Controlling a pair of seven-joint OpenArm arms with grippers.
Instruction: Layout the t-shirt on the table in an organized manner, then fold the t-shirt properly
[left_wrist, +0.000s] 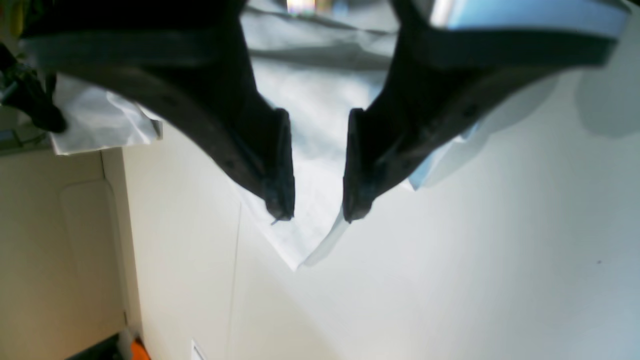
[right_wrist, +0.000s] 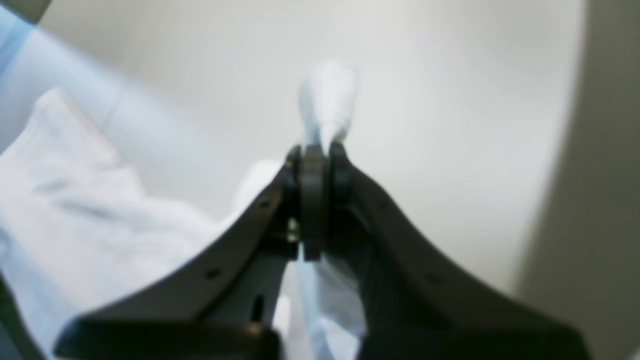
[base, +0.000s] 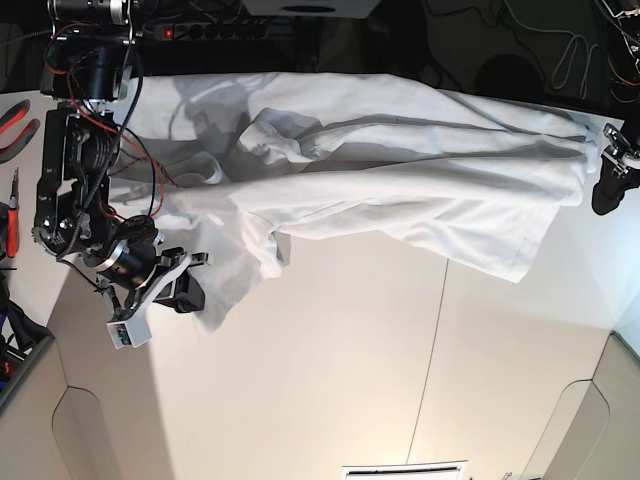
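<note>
The white t-shirt (base: 400, 170) lies spread and wrinkled across the far part of the off-white table (base: 340, 380). My right gripper (base: 192, 297), at the left of the base view, is shut on a bunched edge of the shirt. In the right wrist view a tuft of the cloth (right_wrist: 327, 95) sticks out past the closed gripper (right_wrist: 315, 155). My left gripper (base: 607, 197) is at the shirt's right end. In the left wrist view the left gripper (left_wrist: 312, 212) is open, its fingers (left_wrist: 280, 195) apart above a pointed corner of the shirt (left_wrist: 307, 235).
A thin dark seam (base: 435, 330) crosses the table. Red-handled tools (base: 14, 115) lie on the left edge. A power strip (base: 210, 28) and cables (base: 560, 50) run along the far side. An orange object (left_wrist: 140, 350) sits below the table edge.
</note>
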